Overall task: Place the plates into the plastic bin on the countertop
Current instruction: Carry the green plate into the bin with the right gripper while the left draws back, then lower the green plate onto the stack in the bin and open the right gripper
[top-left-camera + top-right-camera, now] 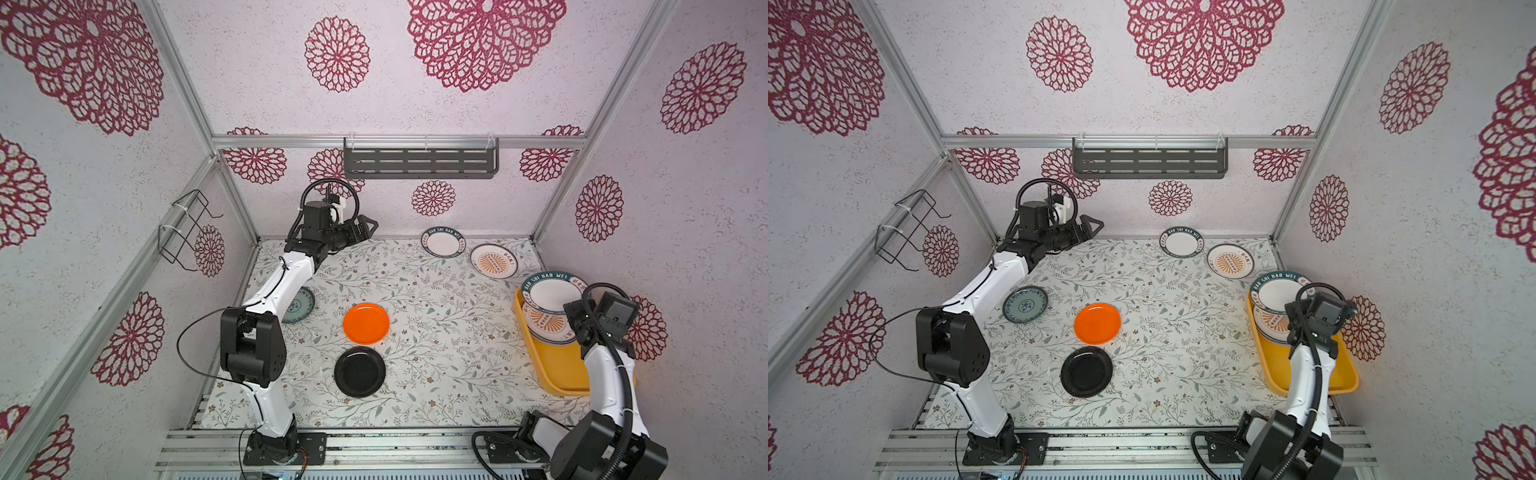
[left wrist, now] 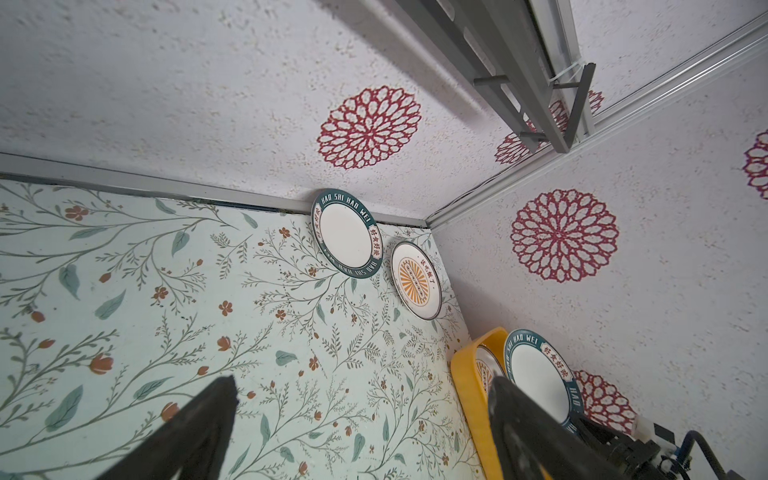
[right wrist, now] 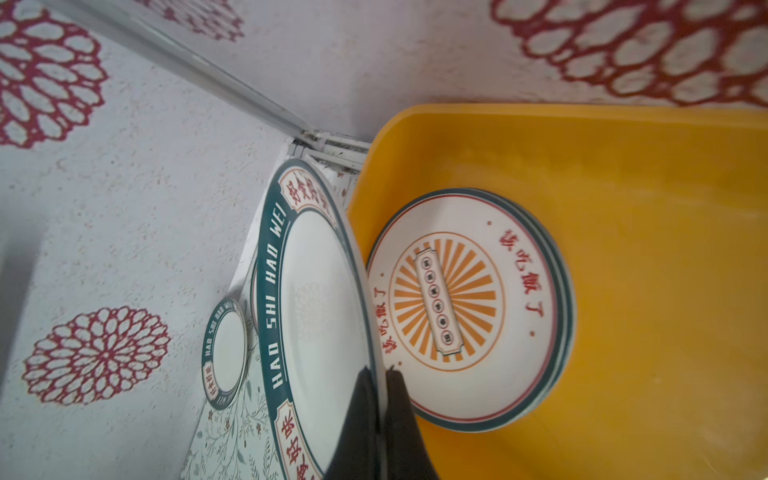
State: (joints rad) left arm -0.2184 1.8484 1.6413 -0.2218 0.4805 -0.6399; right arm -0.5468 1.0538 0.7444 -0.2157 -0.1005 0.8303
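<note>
Both top views: the yellow plastic bin (image 1: 552, 374) sits at the right edge of the surface (image 1: 436, 332), with a small plate stack (image 1: 542, 326) already in it. Five are loose: lettered plate (image 1: 443, 242), sunburst plate (image 1: 493, 261), orange plate (image 1: 366, 323), black plate (image 1: 360, 372) and blue-floral plate (image 1: 1025, 304). The left hand (image 1: 368, 226) hangs spread, upper middle.

Left wrist view: nothing in its grip.

Right wrist view: the right hand (image 3: 380, 374) pinches the rim of a teal-rimmed plate (image 3: 316, 299), tilted over the bin's edge. About halfway, I reckon.
</note>
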